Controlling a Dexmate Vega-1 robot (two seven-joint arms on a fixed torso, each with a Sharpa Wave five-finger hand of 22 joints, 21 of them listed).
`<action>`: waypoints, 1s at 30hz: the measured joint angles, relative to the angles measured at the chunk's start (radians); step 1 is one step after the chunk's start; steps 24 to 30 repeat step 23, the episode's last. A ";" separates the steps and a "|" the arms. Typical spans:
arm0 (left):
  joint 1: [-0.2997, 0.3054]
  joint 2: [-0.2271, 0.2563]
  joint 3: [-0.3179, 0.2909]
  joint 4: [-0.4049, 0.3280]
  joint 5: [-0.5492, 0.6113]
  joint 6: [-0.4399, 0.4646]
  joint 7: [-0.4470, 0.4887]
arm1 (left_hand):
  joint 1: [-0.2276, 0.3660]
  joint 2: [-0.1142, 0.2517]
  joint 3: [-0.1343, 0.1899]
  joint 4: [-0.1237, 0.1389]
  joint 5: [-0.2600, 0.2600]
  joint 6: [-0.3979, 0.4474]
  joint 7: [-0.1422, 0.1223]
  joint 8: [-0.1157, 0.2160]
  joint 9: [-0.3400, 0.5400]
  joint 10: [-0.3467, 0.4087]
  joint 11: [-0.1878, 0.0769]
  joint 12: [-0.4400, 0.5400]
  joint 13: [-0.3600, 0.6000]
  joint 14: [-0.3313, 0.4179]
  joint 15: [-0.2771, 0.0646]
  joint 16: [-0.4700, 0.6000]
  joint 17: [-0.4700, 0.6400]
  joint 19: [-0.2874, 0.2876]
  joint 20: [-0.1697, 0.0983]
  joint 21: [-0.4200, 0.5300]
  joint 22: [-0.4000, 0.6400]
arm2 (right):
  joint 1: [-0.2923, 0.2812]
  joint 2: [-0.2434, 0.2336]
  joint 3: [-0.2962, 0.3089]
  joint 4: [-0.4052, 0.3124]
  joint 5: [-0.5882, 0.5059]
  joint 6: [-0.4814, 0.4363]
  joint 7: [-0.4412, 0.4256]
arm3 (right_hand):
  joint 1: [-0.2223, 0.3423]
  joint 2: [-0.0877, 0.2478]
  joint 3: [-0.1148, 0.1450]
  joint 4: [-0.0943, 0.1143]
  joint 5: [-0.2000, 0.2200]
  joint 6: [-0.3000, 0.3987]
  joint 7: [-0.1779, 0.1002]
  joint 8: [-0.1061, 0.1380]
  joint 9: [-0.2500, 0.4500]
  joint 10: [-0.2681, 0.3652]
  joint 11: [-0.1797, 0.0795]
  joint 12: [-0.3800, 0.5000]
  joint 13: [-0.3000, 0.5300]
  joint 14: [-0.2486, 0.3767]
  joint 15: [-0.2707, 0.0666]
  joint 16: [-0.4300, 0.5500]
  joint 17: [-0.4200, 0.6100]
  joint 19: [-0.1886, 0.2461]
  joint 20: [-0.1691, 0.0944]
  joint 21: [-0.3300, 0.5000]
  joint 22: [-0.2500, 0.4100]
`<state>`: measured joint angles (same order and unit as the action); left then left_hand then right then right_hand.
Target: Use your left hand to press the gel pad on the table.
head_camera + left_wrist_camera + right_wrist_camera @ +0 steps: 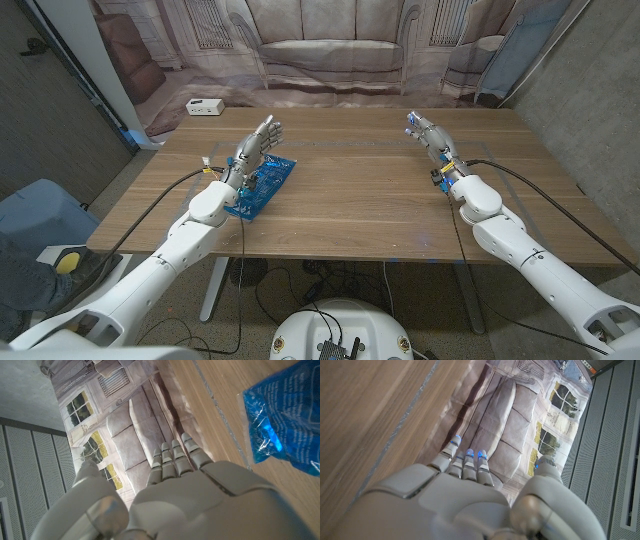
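Note:
A blue gel pad [262,187] lies on the left part of the wooden table [360,200]; the left wrist view shows its crinkled blue surface [282,425] beside my hand. My left hand [256,148] is raised above the pad's far left edge, fingers stretched out and apart, holding nothing, and it seems clear of the pad. From behind, the left hand [170,495] points its fingers toward the backdrop. My right hand [428,134] hovers over the table's far right part, fingers extended and empty, also seen as the right hand [465,495].
A white power strip [204,106] lies at the table's far left corner. A printed sofa backdrop [330,45] hangs behind the table. Cables run along both arms. A blue bin [35,215] stands left of the table.

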<state>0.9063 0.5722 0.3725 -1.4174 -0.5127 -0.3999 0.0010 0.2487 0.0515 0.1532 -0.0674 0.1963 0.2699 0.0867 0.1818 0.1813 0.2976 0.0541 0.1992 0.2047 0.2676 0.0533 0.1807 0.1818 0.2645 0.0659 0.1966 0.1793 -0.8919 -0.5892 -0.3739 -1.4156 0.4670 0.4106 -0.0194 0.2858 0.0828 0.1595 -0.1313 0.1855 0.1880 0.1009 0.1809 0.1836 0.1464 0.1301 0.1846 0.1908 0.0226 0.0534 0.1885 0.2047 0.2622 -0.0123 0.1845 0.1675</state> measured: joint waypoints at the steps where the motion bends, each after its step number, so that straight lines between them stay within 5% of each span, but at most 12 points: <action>1: 0.000 0.000 0.000 0.000 0.000 0.000 0.000 | 0.000 0.000 0.000 0.000 0.000 0.002 -0.002 0.000 0.000 0.004 -0.004 0.000 0.000 0.000 0.000 0.000 0.000 0.000 0.000 0.000 0.000 | 0.000 0.002 0.000 0.005 0.006 0.004 0.006 | 0.000 0.000 0.000 0.000 0.000 -0.001 -0.001 0.000 0.000 0.000 0.000 0.000 0.000 0.000 0.000 0.000 0.000 0.000 0.000 0.000 0.000; 8: 0.016 -0.006 -0.003 -0.008 0.024 -0.027 0.033 | 0.000 0.000 0.000 0.000 0.000 0.009 -0.001 0.000 0.000 0.004 -0.004 0.005 0.000 0.004 -0.004 0.000 0.000 0.000 0.000 0.000 0.000 | 0.002 0.017 -0.001 0.038 0.036 0.022 0.032 | -0.004 -0.004 0.000 0.000 0.000 -0.023 -0.023 0.000 0.000 -0.011 -0.011 0.000 0.000 0.017 -0.005 0.013 0.000 0.012 0.000 0.005 0.000; 30: 0.026 0.002 -0.009 -0.035 0.053 -0.038 0.063 | 0.000 0.000 0.000 0.000 0.000 0.011 -0.003 0.000 0.000 0.008 0.000 0.005 0.000 0.004 -0.004 0.005 0.000 0.000 0.000 0.000 0.000 | 0.012 0.037 -0.004 0.087 0.074 0.037 0.069 | -0.008 -0.008 -0.005 0.005 0.000 -0.022 -0.022 0.000 0.000 0.002 -0.008 0.008 0.000 0.028 -0.005 0.013 0.000 0.021 0.002 0.005 0.000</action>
